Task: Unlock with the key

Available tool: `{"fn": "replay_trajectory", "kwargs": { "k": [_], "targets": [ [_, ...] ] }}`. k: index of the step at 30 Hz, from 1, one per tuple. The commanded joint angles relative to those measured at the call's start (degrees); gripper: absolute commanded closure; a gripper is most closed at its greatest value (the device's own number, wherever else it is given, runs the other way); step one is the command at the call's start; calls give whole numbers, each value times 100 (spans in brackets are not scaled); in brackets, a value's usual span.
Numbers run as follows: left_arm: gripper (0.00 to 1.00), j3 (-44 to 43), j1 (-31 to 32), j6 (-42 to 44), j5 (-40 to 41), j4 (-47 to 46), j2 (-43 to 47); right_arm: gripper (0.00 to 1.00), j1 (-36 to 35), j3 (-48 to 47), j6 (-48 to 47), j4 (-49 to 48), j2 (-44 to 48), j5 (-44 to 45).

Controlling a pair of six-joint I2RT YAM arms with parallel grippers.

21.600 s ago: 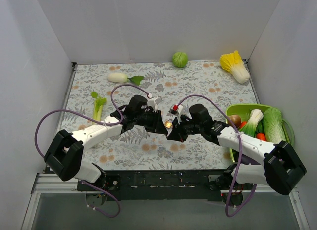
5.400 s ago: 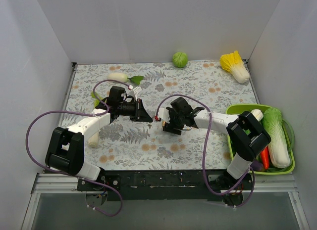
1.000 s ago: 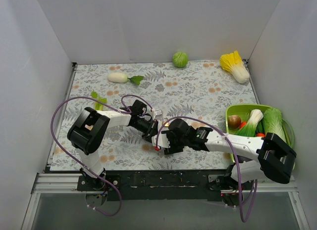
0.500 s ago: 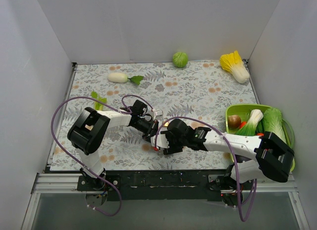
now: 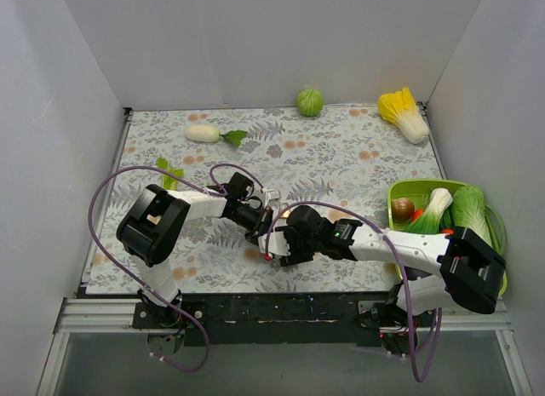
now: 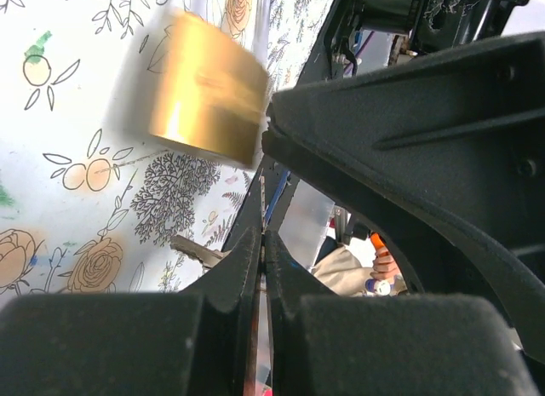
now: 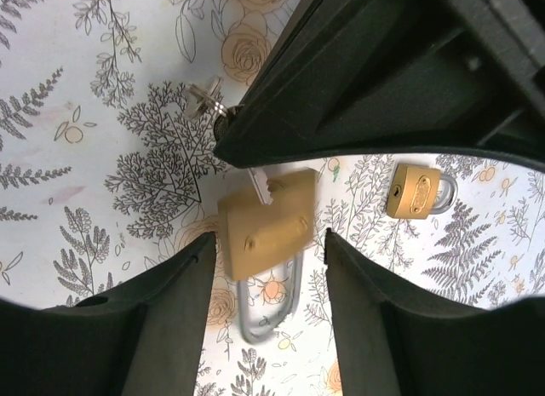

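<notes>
In the right wrist view a brass padlock (image 7: 268,221) hangs blurred between my right gripper's (image 7: 268,243) fingers (image 7: 170,319), shackle (image 7: 272,307) pointing down. The jaws stand open on either side of it, with a small gap on the right. A silver key (image 7: 260,185) reaches from my left gripper's black body into the padlock's top edge. In the left wrist view my left gripper (image 6: 264,234) is shut on the key's thin blade, and the padlock (image 6: 209,94) shows beyond the tips. From above, the left gripper (image 5: 258,224) and right gripper (image 5: 279,245) meet near the table's front middle.
A second brass padlock (image 7: 417,192) lies on the floral cloth close by. A green basket (image 5: 400,192) of vegetables stands at the right edge. A cabbage (image 5: 310,101), napa cabbage (image 5: 404,113), white radish (image 5: 203,133) and a leafy stalk (image 5: 169,176) lie further back.
Both grippers have come down near the front middle over the last seconds. In the last second the right gripper edged slightly closer to the left one; otherwise little has moved.
</notes>
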State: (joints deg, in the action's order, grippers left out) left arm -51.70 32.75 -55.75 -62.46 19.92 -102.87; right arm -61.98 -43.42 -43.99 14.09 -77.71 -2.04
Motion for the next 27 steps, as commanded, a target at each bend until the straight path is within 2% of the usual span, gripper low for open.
{"fn": "replay_trajectory", "kwargs": {
  "k": [1,7,15,19,21,23,25,27],
  "targets": [
    [100,-147,29,46,-118,-15,12,99,-60,-334,-75,-336,134,29],
    [100,-165,21,38,-48,-15,4,99,-148,-334,-75,-363,107,46],
    [100,-138,21,11,119,12,-23,99,-139,-35,-5,-609,125,485],
    [100,-156,12,2,391,38,30,99,184,17,837,-977,221,477],
    [100,-147,12,2,541,-15,196,98,404,157,1610,-1283,370,477],
    [100,-130,12,2,943,-32,398,91,739,333,2181,-1573,519,477],
    [100,-130,12,29,1130,-67,530,71,1002,587,3042,-1881,774,442],
    [100,-77,21,-67,1288,-277,714,62,1169,755,3796,-2032,1002,267]
  ]
}}
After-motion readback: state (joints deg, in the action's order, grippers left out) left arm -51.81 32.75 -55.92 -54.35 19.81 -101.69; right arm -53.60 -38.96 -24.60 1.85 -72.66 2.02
